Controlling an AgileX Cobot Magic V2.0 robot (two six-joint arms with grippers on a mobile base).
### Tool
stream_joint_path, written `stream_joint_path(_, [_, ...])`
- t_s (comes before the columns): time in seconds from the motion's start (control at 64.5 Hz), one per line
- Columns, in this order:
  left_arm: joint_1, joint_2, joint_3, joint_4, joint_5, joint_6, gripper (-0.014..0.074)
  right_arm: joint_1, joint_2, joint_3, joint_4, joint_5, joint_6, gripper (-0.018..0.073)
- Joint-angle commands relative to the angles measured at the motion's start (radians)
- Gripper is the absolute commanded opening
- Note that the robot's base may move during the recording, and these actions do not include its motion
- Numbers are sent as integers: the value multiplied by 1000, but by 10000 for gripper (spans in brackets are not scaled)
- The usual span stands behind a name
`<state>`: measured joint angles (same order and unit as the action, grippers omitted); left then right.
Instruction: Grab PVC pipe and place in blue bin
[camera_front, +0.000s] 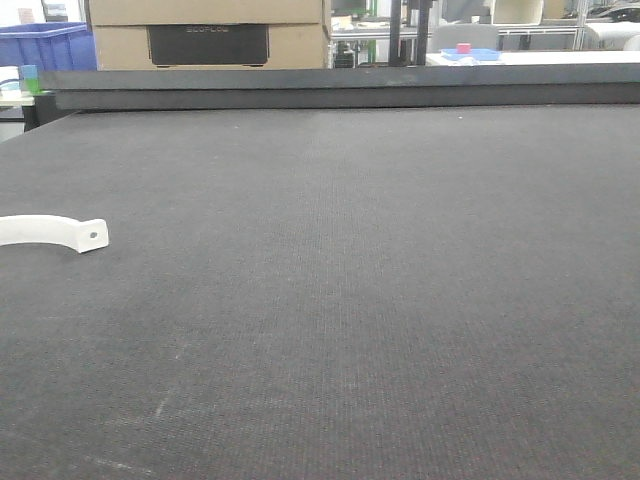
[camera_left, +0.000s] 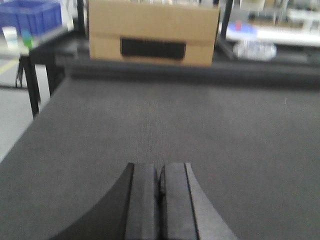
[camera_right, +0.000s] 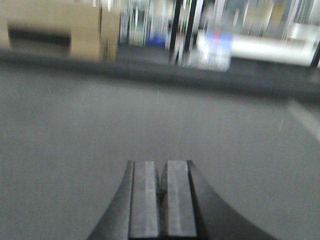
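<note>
**A:** Where is the white curved plastic pipe piece (camera_front: 50, 232)?

**B:** At the left edge of the front view, lying flat on the dark grey table (camera_front: 350, 300). The blue plastic bin (camera_front: 45, 45) sits in the upper left, well apart from it.

**A:** And the grippers?

**B:** The left gripper (camera_left: 160, 172) is pinched closed and holds nothing. The right gripper (camera_right: 161, 171) is the same.

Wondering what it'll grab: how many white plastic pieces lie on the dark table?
1. A curved white plastic piece at the dark table's left side, cut by the frame; more may be hidden.
</note>
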<state>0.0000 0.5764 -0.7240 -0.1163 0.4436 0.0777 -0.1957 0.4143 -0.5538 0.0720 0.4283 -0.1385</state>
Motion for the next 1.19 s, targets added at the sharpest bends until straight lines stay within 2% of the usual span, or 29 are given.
stream_joint_path(0.0, [1,129,-106,29,137,1,-111,-5,122,-56,1,126,1,-167])
stream_joint_path(0.077, [1,237,-170,36,224,1,-111,-5,241,-102,1,238,1,-167])
stream_joint_path(0.155, [1,338,-198,36,240,1,-111,-5,364,-137,1,302,1,-167])
stream_joint_path(0.325, [1,520,-198,24,226,1,-111,-5,546,-145,1,304,1,-167])
stream_joint_path(0.48, [1,636,-198,-15,271,1,-111,-5,648,-145,28,311,1,-167])
stream_joint_path(0.635, [1,687,-198,-38,307,1,-111,-5,673,-145,118,297,1,-167])
stream_joint_path(0.744, [1,690,-198,-63,316,1,-111,-5,692,-170,117,315,4,-167])
stream_joint_path(0.868, [1,690,-198,-84,328,1,-111,-23,752,-269,115,371,77,-167])
stream_joint_path(1.1, [1,690,-198,-86,330,1,-111,-64,977,-474,92,550,77,-167])
stream_joint_path(1.178, [1,690,-198,-86,330,1,-111,-64,1047,-505,87,590,77,-132])
